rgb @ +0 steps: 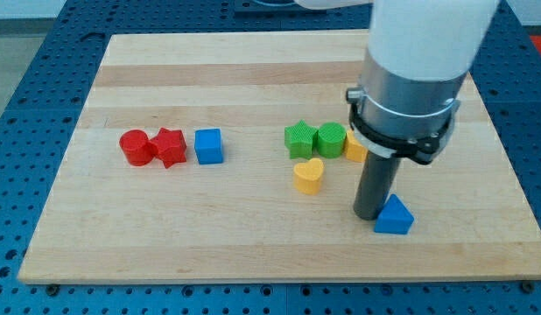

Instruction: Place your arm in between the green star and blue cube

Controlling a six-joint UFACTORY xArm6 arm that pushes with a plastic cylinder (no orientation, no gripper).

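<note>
The blue cube [208,146] sits left of the board's middle. The green star [299,139] sits right of the middle, touching a green round block [331,138]. My tip [368,213] rests on the board at the lower right, touching the left side of a blue triangle [394,216]. The tip is well to the right of and below the green star, far from the blue cube.
A red cylinder [135,147] and a red star [170,146] sit just left of the blue cube. A yellow heart [308,175] lies below the green star. A yellow block [354,147] is partly hidden behind the arm. The wooden board [253,245] sits on a blue surface.
</note>
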